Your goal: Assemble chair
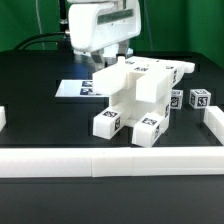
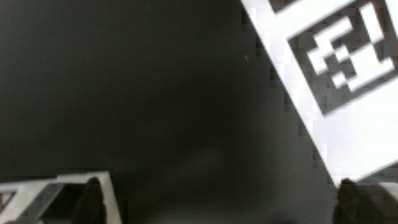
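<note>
Nearest the exterior camera, a long low white border rail (image 1: 110, 160) runs across the front of the black tabletop (image 1: 45, 120). A second rail (image 1: 213, 128) slants back along the exterior view's right.

Behind the front rail, about the middle of the tabletop, sits the chair (image 1: 140, 90), a glossy white cluster of blocky parts already joined. Two of its ends point toward the camera and show square black-and-white tags. Just beside it, toward the exterior view's right, two small white blocks (image 1: 201, 98) with tags of their own stand apart from the cluster.

On the exterior view's left of the chair, the marker board (image 1: 78, 88) lies flat.

The white arm (image 1: 100, 28) hangs over the back of the scene, above the strip between the marker board and the chair. In the wrist view the claw (image 2: 214, 195) is spread wide and holds nothing, its fingertips (image 2: 63, 195) at the two edges over dark tabletop. A white tagged surface (image 2: 338, 55) fills one corner; whether it is board or chair cannot be told.
</note>
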Motion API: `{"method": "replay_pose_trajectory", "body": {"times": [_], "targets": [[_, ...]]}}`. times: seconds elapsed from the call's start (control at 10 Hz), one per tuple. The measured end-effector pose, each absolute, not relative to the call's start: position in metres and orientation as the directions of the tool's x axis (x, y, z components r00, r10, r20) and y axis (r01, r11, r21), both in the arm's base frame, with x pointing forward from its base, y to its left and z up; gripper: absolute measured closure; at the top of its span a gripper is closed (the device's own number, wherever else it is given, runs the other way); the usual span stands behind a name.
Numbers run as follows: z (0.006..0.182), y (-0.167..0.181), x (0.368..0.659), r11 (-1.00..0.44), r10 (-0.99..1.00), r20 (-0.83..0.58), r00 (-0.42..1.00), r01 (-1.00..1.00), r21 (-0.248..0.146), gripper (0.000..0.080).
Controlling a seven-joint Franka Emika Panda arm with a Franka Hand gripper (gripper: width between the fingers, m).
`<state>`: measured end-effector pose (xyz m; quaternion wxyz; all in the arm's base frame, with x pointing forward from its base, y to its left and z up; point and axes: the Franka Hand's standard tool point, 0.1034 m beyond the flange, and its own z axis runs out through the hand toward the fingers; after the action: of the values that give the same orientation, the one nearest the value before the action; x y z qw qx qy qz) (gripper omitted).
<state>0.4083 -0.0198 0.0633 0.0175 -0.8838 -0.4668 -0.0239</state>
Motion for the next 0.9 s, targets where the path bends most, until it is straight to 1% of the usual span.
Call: {"method": "replay_pose_trajectory", "body": {"times": [0.2,0.4,0.7,0.9], "targets": [[0.058,-0.011,0.407,-0.603,0.796,0.051,0.603,0.797,-0.022,0.0151],[0.059,0.008,0.412,-0.643,0.763,0.055,0.644,0.765,-0.034,0.0151],[0.066,0.027,0.436,-0.683,0.726,0.065,0.685,0.729,-0.041,0.0151],[0.072,0.031,0.457,-0.705,0.705,0.078,0.705,0.709,-0.03,0.0151]]}}
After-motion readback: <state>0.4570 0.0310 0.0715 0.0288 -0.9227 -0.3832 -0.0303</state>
